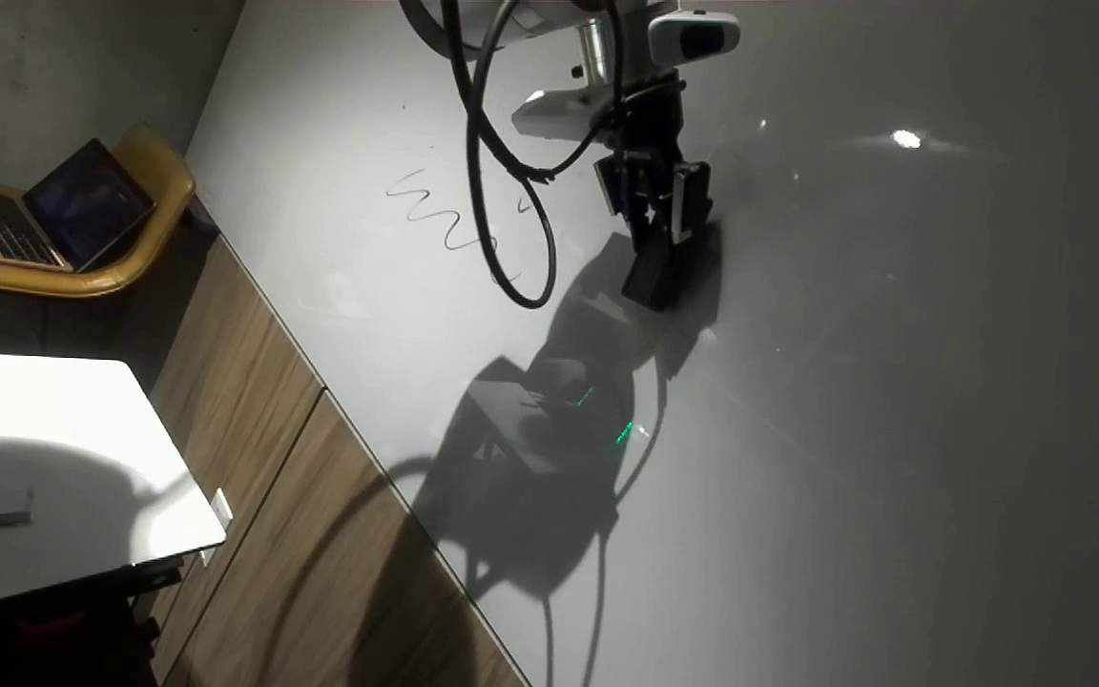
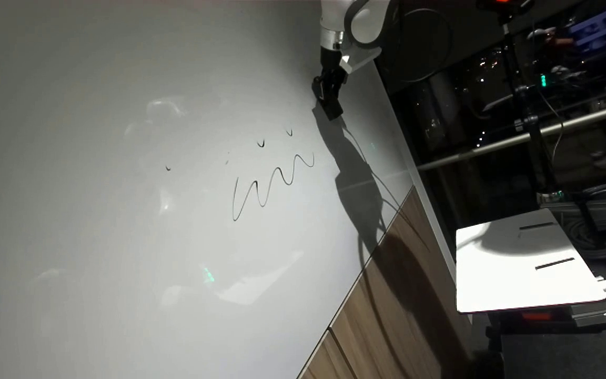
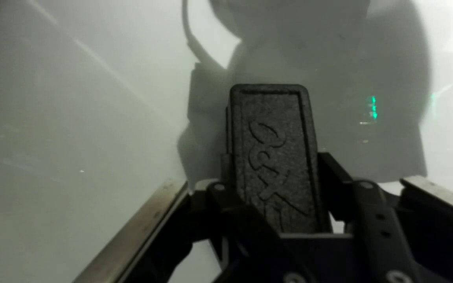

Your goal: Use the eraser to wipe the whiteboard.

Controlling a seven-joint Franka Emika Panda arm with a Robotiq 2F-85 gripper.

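The whiteboard (image 1: 855, 429) fills most of both exterior views and lies behind everything in the wrist view. A dark wavy pen line (image 2: 276, 184) and a few short marks (image 2: 261, 143) show on it; in an exterior view the black cable partly covers the wavy line (image 1: 425, 215). My gripper (image 3: 277, 171) is shut on the eraser (image 3: 273, 118), a dark grey block with engraved lettering, one finger against each long side. The eraser (image 1: 653, 279) points down from the gripper, close to the board surface. Whether it touches the board I cannot tell. In an exterior view, the eraser (image 2: 333, 111) sits above and right of the marks.
A looped black cable (image 1: 478, 162) hangs from the arm. Wooden panels (image 1: 235, 448) border the board's lower edge. A white table (image 2: 524, 273) stands beyond that edge. A laptop (image 1: 6, 224) rests on a yellow chair (image 1: 120, 277). The arm's shadow falls across the board.
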